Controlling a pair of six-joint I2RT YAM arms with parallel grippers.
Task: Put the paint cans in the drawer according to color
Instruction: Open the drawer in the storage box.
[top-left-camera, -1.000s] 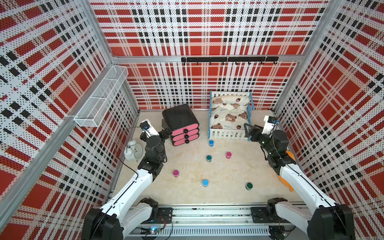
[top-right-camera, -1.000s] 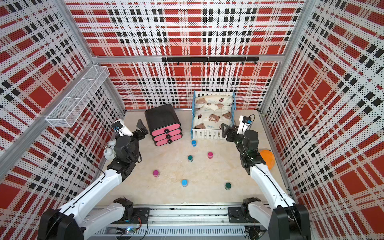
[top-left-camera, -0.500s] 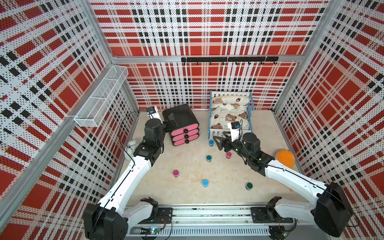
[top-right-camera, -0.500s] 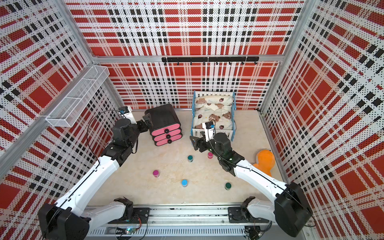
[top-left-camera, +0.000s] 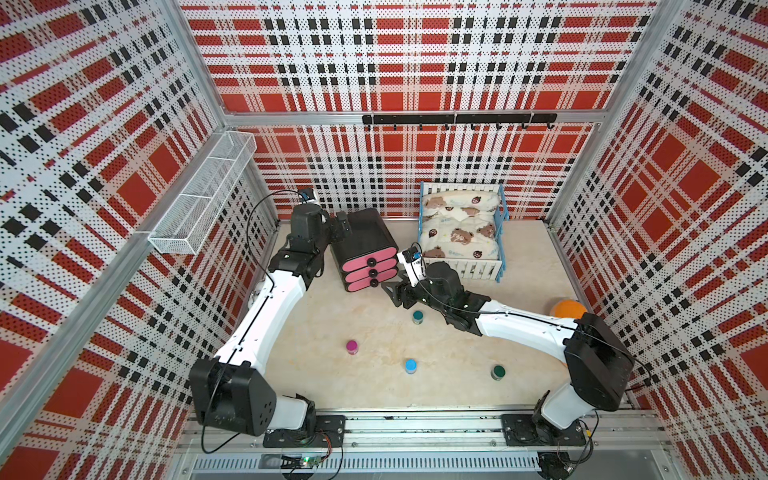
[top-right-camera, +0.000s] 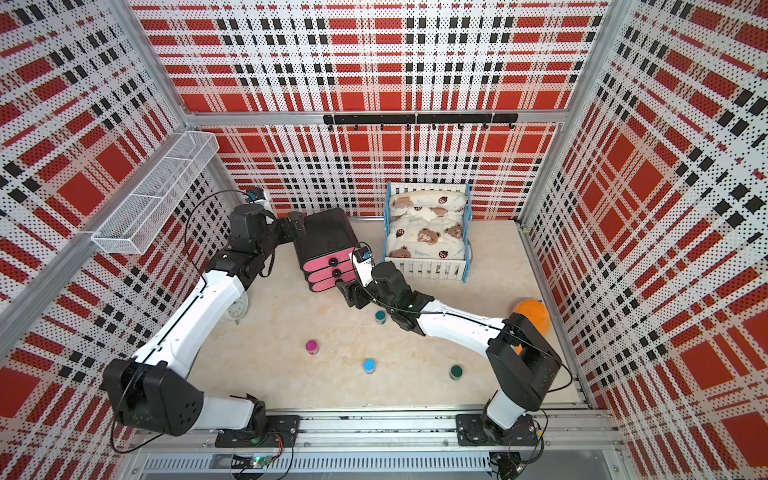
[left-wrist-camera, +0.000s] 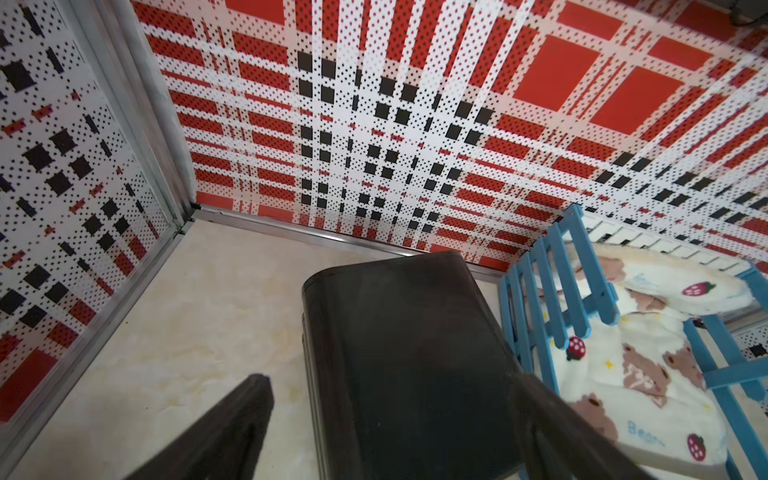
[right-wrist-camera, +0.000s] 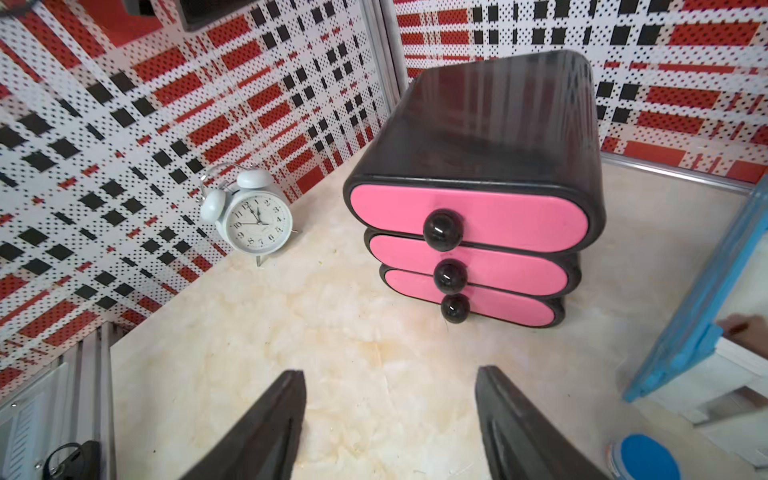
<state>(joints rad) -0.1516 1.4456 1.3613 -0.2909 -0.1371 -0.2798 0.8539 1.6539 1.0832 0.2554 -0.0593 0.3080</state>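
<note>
Right fingers (right-wrist-camera: 266, 428) stand parted and empty (only bare tabletop (right-wrist-camera: 374, 374) shows between them), low and aimed at the pink fronts of the drawer chest (top-left-camera: 365, 245). Left fingers (left-wrist-camera: 224, 432) are spread wide at the chest's back corner. Its black body lies between them, but tabletop shows beside one finger, so they grip nothing.

All three drawers are shut. In both top views four cans stand upright on the tabletop: a teal can (top-left-camera: 418, 316) just beside the right forearm, and a magenta can (top-left-camera: 352, 345), a blue can (top-left-camera: 410, 365) and a dark green can (top-left-camera: 498, 372) nearer the front rail. A second blue can (right-wrist-camera: 644, 457) shows in the right wrist view by the toy bed (top-left-camera: 461, 232). I cannot find the sixth.

The cans look light, rigid and smooth, so they may tip easily; a pinch across the sides from above seems best. The glossy top knob (right-wrist-camera: 442, 229) may be slippery, and the chest probably slides unless braced from behind.

A second ago both arms hung back by the side walls, the left near the alarm clock (right-wrist-camera: 253, 220). Both have since swung to the chest. The right arm now hides the spot near the bed's foot and has uncovered an orange object (top-left-camera: 567, 309).
</note>
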